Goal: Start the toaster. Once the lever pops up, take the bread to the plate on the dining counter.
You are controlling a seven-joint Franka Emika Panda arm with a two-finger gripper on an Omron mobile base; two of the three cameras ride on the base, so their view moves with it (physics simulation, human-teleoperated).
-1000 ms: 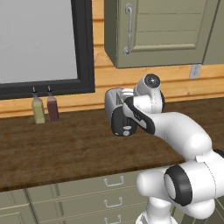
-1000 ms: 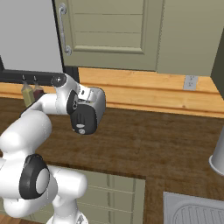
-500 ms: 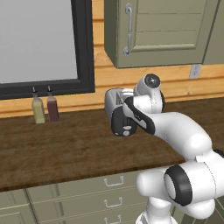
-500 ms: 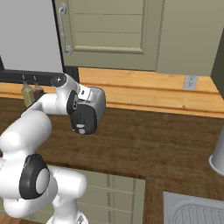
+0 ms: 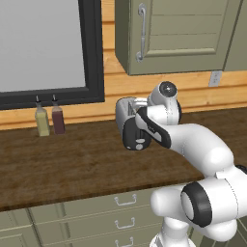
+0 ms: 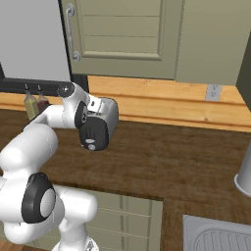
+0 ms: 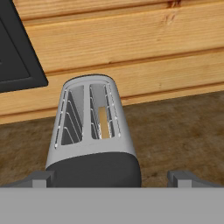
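The worktop (image 5: 72,164), dark wood grain, spreads out under the pincer and runs on to both sides of it, with pale drawers (image 5: 116,212) in its front below. Behind the pincer's reach a light plank wall (image 7: 131,48) rises from the worktop, and a black-framed window (image 5: 43,48) sits on that wall up and to the pincer's left. Grey-green cupboards (image 6: 122,34) hang well above it.

The arm (image 5: 193,144) bends over the worktop and brings the pincer (image 7: 111,177) to the near end of the toaster (image 7: 89,127). The pincer stands wide open and has hold of nothing; its two dark tips (image 7: 41,178) sit either side of the toaster's black end face, apart from it.

The toaster stands upright on the worktop, straight ahead of the pincer and just beyond it, its chrome body running away toward the wall. The bread (image 7: 103,122) is down in the slot on the pincer's right, only a tan edge showing. On the black face, in the right base view, a small pale tab, the lever (image 6: 89,142), shows low down.

Two bottles (image 5: 49,120), one yellowish and one dark red, stand by the wall well to the pincer's left.
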